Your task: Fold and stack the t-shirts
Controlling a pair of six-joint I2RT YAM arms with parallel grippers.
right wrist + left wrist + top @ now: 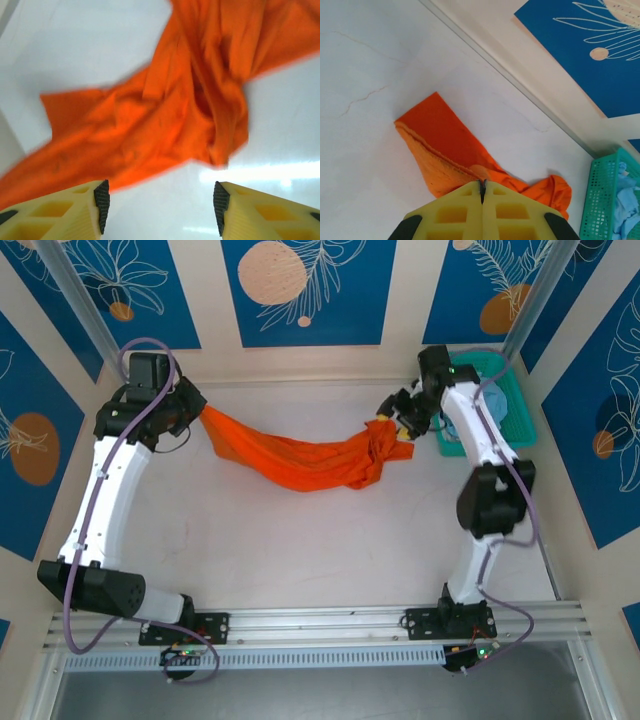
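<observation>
Left gripper (482,187) is clamped on the orange t-shirt (300,460) near the table's (300,560) far-left corner. Right gripper (160,200) — jaws apart — holds nothing.

The table (300,540) is white and smooth, with thin grey lines in it. A teal basket (527,422) full of small holes sits at the far right corner of the table, close to the wall. The walls (300,290) have big blue panels with white leaves and orange circles on them. One silver post (82,302) stands at the far left and another post (540,285) at the far right. A long silver rail (330,622) runs along the near edge.
</observation>
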